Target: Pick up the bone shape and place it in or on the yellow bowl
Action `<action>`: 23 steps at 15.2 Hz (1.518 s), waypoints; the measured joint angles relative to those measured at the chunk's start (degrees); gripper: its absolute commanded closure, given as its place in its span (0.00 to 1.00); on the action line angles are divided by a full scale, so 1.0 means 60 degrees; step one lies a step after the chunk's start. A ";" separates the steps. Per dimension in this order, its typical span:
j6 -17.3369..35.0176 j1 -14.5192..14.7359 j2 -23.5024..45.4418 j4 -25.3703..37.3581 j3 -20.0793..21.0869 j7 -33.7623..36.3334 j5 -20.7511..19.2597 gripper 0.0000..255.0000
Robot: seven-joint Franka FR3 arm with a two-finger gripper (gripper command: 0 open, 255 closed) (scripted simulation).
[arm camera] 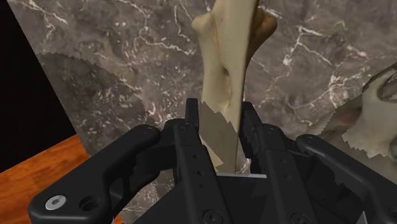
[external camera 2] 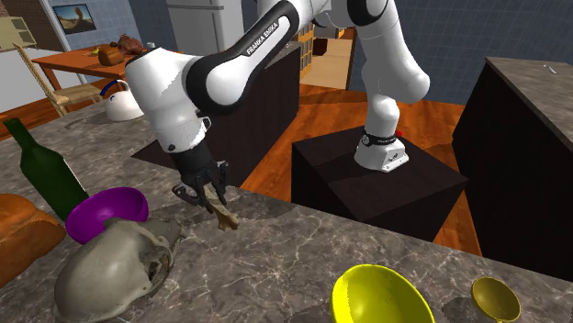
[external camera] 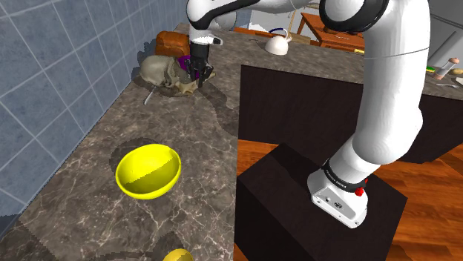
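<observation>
Gripper (arm camera: 220,116) snug around pale bone (arm camera: 229,57)

White arm (external camera 2: 165,87) with dark joints, FRANKA EMIKA lettering and an all-black pincer (external camera 2: 207,194)

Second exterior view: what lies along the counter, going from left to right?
Green bottle → purple bowl → bone, clasped in the gripper → yellow bowl → small gold bowl.
</observation>
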 measured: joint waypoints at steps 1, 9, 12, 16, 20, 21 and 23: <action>-0.0097 -0.0003 -0.0044 0.0055 0.0004 0.0015 0.0004 1.00; -0.0366 0.0202 -0.0645 -0.0194 0.0164 0.0413 0.0103 1.00; 0.0073 0.0461 -0.1080 -0.0978 0.0338 0.0778 0.0215 1.00; 0.0583 0.0919 -0.1631 -0.1870 0.0632 0.1433 0.0363 1.00; 0.0931 0.1360 -0.1902 -0.2343 0.0884 0.2064 0.0443 1.00; 0.1081 0.1488 -0.2003 -0.2545 0.0965 0.2242 0.0480 1.00; 0.1248 0.1737 -0.2126 -0.2748 0.1109 0.2599 0.0516 1.00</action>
